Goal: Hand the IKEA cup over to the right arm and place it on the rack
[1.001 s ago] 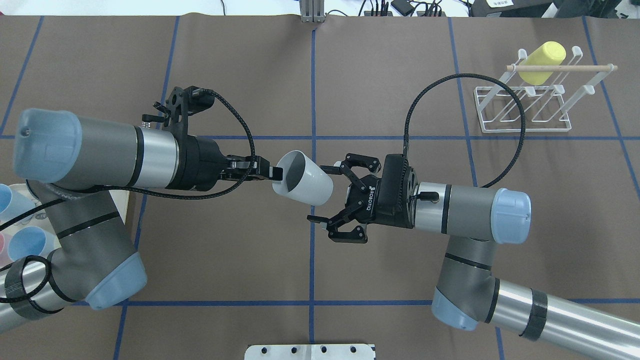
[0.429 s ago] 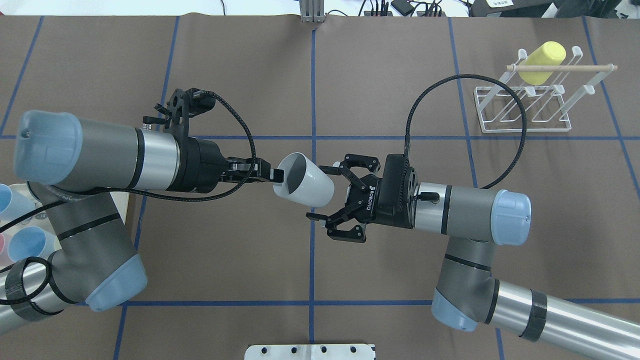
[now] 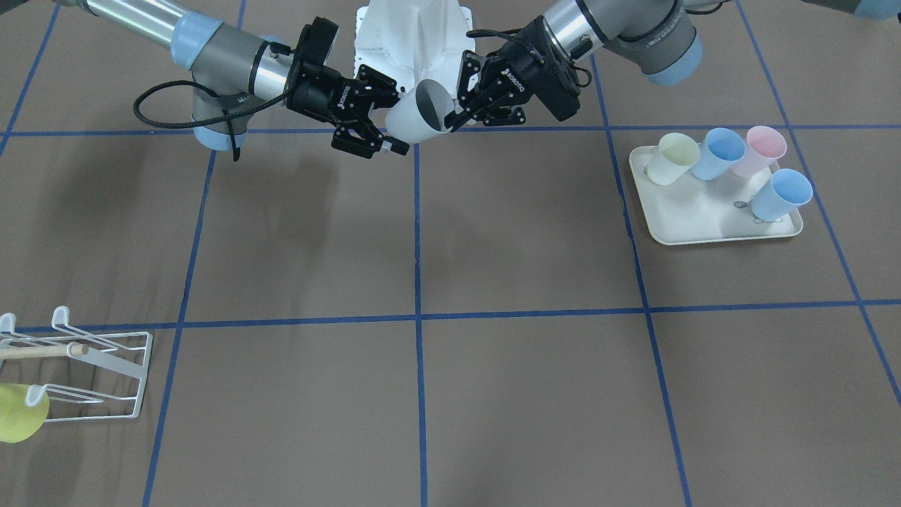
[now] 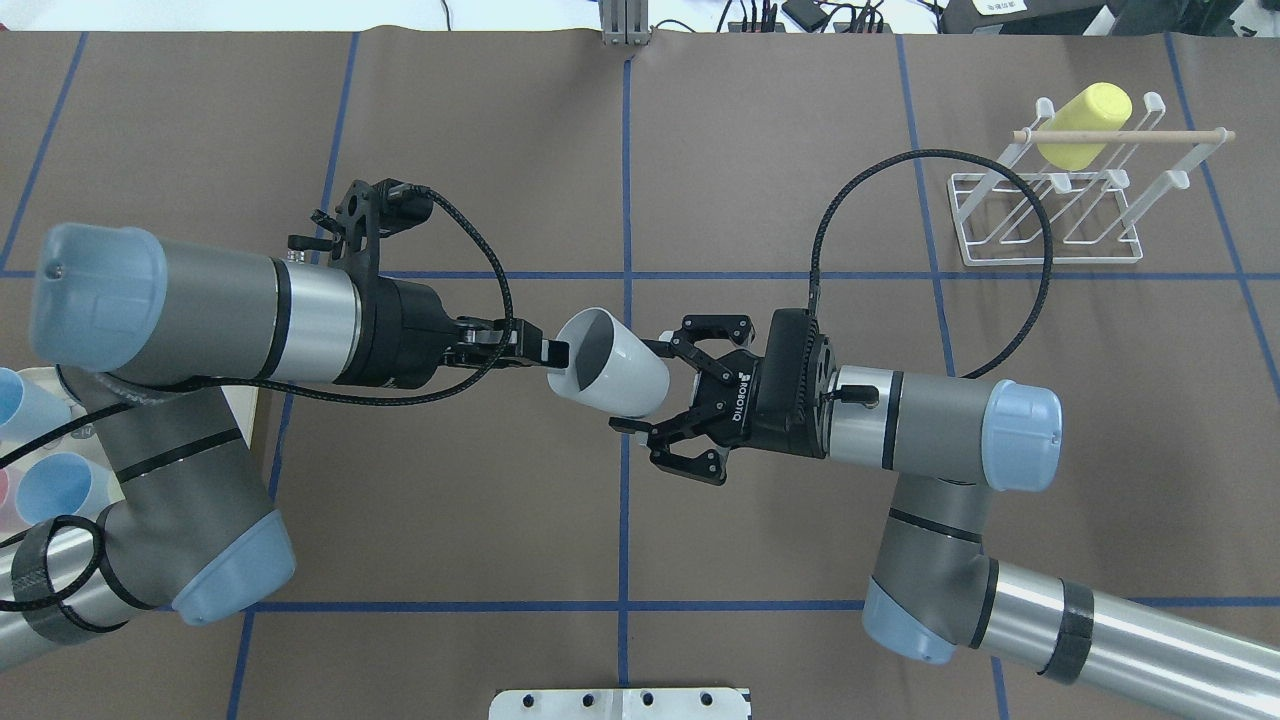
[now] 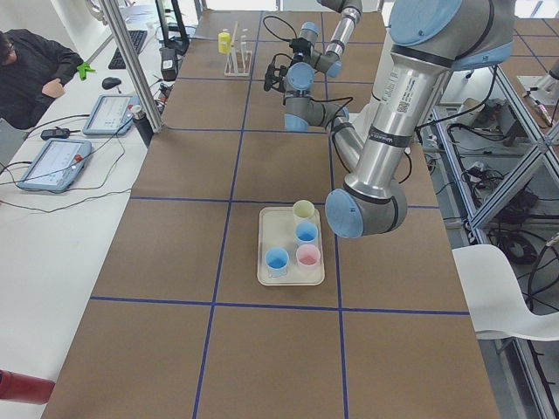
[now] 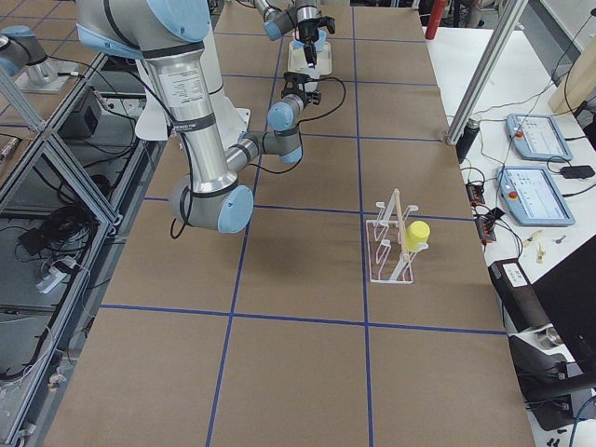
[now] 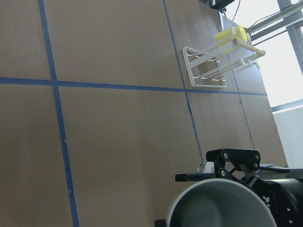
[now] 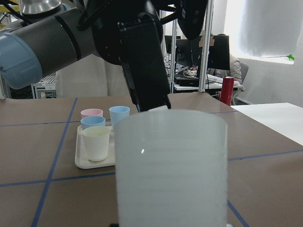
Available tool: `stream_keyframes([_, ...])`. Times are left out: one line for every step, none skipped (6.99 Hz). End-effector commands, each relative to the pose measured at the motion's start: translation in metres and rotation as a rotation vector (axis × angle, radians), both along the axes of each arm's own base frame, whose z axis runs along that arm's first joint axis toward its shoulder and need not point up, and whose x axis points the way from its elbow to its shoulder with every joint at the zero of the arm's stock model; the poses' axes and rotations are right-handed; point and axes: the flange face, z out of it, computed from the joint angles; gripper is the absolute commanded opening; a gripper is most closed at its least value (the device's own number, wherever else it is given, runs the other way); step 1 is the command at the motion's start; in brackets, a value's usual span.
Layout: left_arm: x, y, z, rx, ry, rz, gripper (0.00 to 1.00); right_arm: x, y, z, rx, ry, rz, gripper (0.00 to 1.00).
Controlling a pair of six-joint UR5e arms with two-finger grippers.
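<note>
- Between left claw (image 4: 545, 350) and right claw (image 4: 640, 385): white cup (image 4: 610, 375), in the air, tilted on its side, mouth toward the left claw.
- Left claw: clamped on the cup's rim.
- Right claw: fingers spread, flanking the cup's base.
- Rack (image 4: 1045, 215): well apart from the right claw, yellow cup (image 4: 1083, 122) hung on it.

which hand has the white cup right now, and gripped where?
The left hand pinches the white cup by its rim. The right hand is open around the cup's base, not clamped on it.
</note>
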Motion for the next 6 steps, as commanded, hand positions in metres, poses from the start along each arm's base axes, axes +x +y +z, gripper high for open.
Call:
stream_keyframes([0.0009, 0.0002, 0.0012, 0.0, -0.002, 0.001, 0.0, 0.0, 0.0002, 0.0, 0.0, 0.0, -0.002, 0.6])
stream_keyframes([0.0003, 0.0006, 0.0005, 0.002, 0.0, 0.001, 0.0, 0.0, 0.0, 0.0, -0.004, -0.001, -0.002, 0.51])
stream_keyframes([0.0007, 0.0003, 0.0001, 0.006, 0.001, 0.001, 0.45, 0.0011, -0.0005, 0.0003, -0.008, -0.002, -0.002, 0.43])
stream_keyframes([-0.0013, 0.0007, -0.0016, 0.01, 0.004, -0.001, 0.99, 0.0011, -0.0005, 0.0003, -0.008, -0.002, -0.002, 0.4])
stream_keyframes([-0.0017, -0.0001, 0.0003, 0.006, -0.001, -0.002, 1.0, 0.001, -0.0003, 0.0035, -0.008, 0.004, -0.003, 0.38])
stream_keyframes([-0.0057, -0.002, 0.0005, 0.007, -0.002, -0.007, 1.0, 0.001, -0.0004, 0.0045, -0.007, 0.007, -0.001, 0.38])
